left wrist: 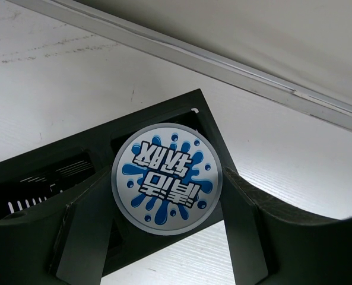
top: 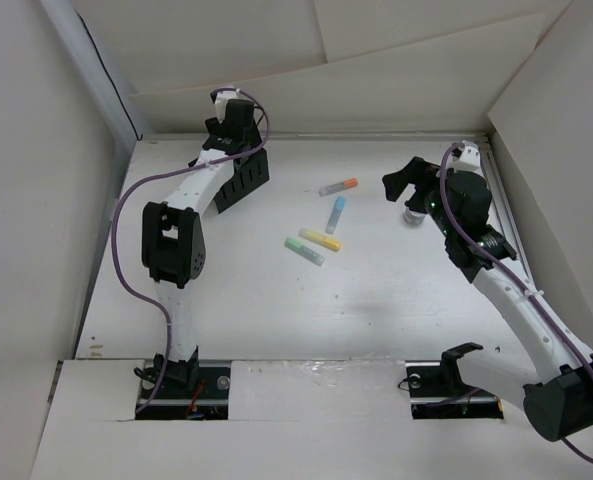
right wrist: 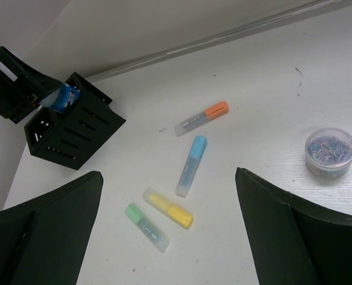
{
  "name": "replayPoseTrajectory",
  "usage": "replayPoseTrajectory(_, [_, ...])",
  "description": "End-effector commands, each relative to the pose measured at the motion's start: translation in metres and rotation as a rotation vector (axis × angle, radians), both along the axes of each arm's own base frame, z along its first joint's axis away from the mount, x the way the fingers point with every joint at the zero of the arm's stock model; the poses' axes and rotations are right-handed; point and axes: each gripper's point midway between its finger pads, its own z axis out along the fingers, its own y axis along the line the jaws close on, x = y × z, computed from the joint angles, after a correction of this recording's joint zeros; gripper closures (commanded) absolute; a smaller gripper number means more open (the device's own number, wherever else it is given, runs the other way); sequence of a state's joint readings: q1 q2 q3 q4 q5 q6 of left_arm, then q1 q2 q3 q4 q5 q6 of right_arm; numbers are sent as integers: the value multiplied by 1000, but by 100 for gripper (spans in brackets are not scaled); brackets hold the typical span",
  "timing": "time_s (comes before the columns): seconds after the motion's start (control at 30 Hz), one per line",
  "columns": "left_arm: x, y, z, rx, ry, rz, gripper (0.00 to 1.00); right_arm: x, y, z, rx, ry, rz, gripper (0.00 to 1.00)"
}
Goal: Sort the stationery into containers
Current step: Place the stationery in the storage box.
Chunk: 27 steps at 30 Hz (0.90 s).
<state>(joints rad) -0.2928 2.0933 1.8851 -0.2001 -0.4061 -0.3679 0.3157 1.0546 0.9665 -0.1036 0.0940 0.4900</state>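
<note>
Roll (left wrist: 167,179) with a blue splash label is clamped in my left end effector (top: 234,125) above the black organiser (right wrist: 75,127); my right end effector (right wrist: 168,175) stands wide apart.

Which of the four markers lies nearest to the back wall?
The grey marker with the orange cap; the blue marker, yellow marker and green marker lie farther from it.

Lab: white board-walled table (top: 396,310)
</note>
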Motion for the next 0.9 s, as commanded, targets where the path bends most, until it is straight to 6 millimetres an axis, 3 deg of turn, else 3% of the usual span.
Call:
replayPoseTrajectory(0.0, [0,1,45,4,-89,17,45,1,6,15,10,-54,25,0])
replayPoseTrajectory(0.3, [-3,2,67,-13,-140,18,30,-1,6,18,13,-63,25,0])
replayPoseTrajectory(0.47, [-4,3,62,-2,-130,14,27,-2,4,22,14,-72,16,0])
replayPoseTrajectory(0.53, [-10,-3,70,-10,-138,-5,32,-2,4,22,14,-72,16,0])
replayPoseTrajectory(0.57, [-11,-2,71,-16,-157,-5,39,-2,4,22,14,-72,16,0])
replayPoseTrajectory(0.6, [-17,-14,83,-40,-181,-46,51,-3,1,25,16,-82,5,0])
replayPoseTrajectory(0.63, [-22,-27,89,-62,-194,-93,54,-3,1,25,16,-82,5,0])
replayPoseTrajectory(0.67, [-24,-39,88,-83,-208,-138,55,-6,0,30,20,-94,5,10])
replayPoseTrajectory(0.7, [-41,-78,92,-121,-226,-268,55,-6,-6,34,20,-107,-26,52])
replayPoseTrajectory(0.73, [-41,-78,92,-122,-226,-270,55,-6,-6,34,20,-107,-27,53])
replayPoseTrajectory(0.77, [-51,-97,97,-134,-239,-331,55,-8,-12,39,21,-121,-55,69])
replayPoseTrajectory(0.8, [-64,-130,92,-129,-237,-421,55,-9,-15,42,22,-130,-69,79])
replayPoseTrajectory(0.83, [-72,-151,88,-133,-246,-481,55,-11,-18,51,28,-150,-82,88])
replayPoseTrajectory(0.87, [-81,-170,91,-139,-254,-535,55,-12,-20,50,31,-138,-96,88])
